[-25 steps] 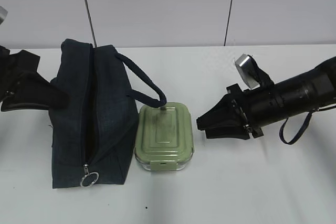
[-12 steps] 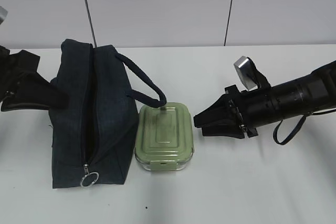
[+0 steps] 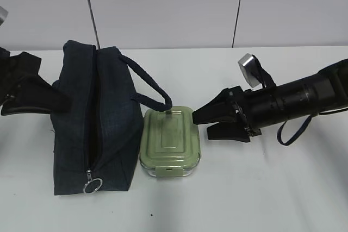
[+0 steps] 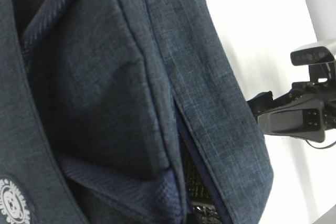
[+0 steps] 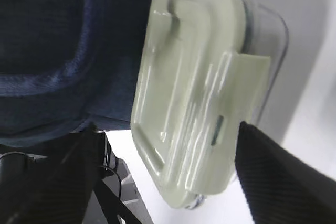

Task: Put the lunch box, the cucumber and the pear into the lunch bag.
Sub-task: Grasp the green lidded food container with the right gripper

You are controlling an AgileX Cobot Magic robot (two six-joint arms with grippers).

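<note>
Right claw first: its two black fingers stand wide apart, one tip above the other in the exterior view, both pointing left at the near edge of the pale sage-green rectangular lunch box with the ridged lid and clear base. They look just short of the box, gripping nothing; whether a tip grazes it I cannot tell. From the right wrist camera the box fills the gap between the two dark fingers, its side clip facing the lens and neither finger pressed on it. The right arm lies low and nearly level over the white table, reaching in from the right edge, its silver-cased wrist camera on top. Over to the left claw: its black body lies against the left flank of the large boxy dark navy fabric lunch bag, and the fingers themselves show dark against it, closed tight together by all that can be told, with nothing seen held. The left wrist camera shows mostly navy weave at very close range, the zipper gap a dark slit. The bag lies on the table, long zipper on top, silver ring pull at the near end, padded loop handle draping down to the box, which sits right against the bag's right side.
</note>
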